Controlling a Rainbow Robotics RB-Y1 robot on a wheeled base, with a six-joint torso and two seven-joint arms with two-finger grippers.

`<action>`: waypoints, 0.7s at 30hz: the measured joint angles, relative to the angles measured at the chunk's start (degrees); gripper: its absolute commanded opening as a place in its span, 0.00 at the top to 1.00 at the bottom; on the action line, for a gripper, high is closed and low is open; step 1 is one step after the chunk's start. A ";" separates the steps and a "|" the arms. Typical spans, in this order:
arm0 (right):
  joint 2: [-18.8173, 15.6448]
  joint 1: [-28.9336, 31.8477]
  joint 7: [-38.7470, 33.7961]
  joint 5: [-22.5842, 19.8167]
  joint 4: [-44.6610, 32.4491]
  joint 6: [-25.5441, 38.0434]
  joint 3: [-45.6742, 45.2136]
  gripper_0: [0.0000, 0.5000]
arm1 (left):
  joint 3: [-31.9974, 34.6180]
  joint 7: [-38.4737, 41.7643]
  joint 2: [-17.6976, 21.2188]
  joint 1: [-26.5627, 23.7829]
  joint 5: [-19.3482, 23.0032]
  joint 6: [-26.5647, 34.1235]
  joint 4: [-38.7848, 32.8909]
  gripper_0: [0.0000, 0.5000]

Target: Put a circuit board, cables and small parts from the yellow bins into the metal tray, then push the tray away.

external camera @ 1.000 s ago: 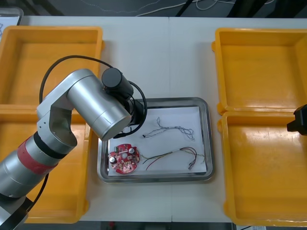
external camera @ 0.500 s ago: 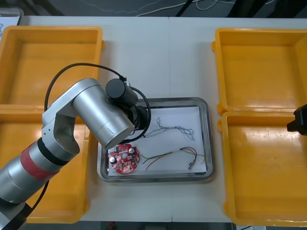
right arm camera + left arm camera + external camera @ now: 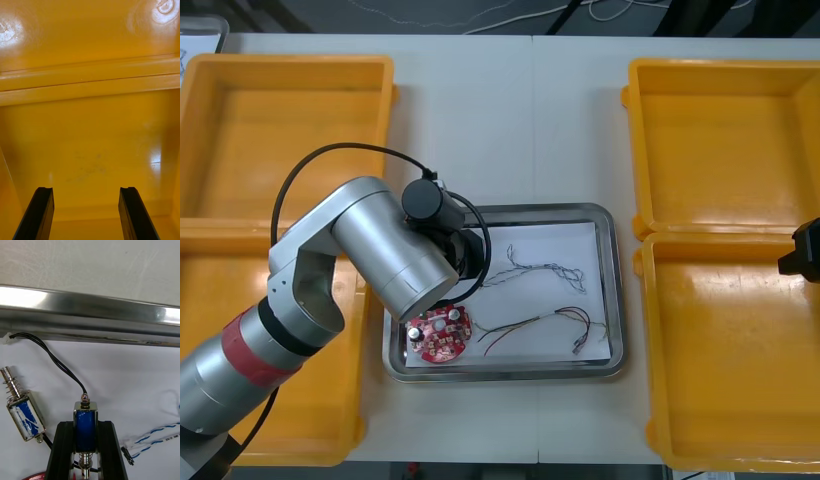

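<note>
Front view: circuit board [image 3: 438,334], cables [image 3: 532,322] in tray [image 3: 614,290]

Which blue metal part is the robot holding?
The part clamped in the left gripper. The other part lies loose beside it, tilted, on the tray.

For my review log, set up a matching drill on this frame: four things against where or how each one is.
Things:
1. left gripper
2. right gripper
3. circuit board
4. red and yellow cable

Places or states:
A. open, over a yellow bin
B. lying in the metal tray, near left corner
C. shut on a small metal part, above the tray's white inside
D. lying in the tray, right of the board

Pairs: 1-C, 2-A, 3-B, 4-D
</note>
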 measured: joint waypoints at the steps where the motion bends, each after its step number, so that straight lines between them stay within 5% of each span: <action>1: 0.00 0.00 0.00 0.00 0.00 0.00 0.00 0.00 | -0.11 0.00 0.14 0.04 -0.03 0.00 0.00 1.00; 16: 0.00 0.00 0.00 0.00 0.00 0.00 0.00 0.00 | -0.42 0.00 0.57 0.04 -0.39 -2.39 1.99 0.97; 17: 0.00 0.00 0.00 0.00 0.00 0.00 0.00 0.00 | -0.42 0.00 0.57 0.04 -0.42 -2.41 2.05 0.78; 21: 0.00 0.00 0.00 0.00 0.00 0.00 0.00 0.00 | -0.42 0.00 0.57 0.04 -0.48 -2.45 2.06 0.47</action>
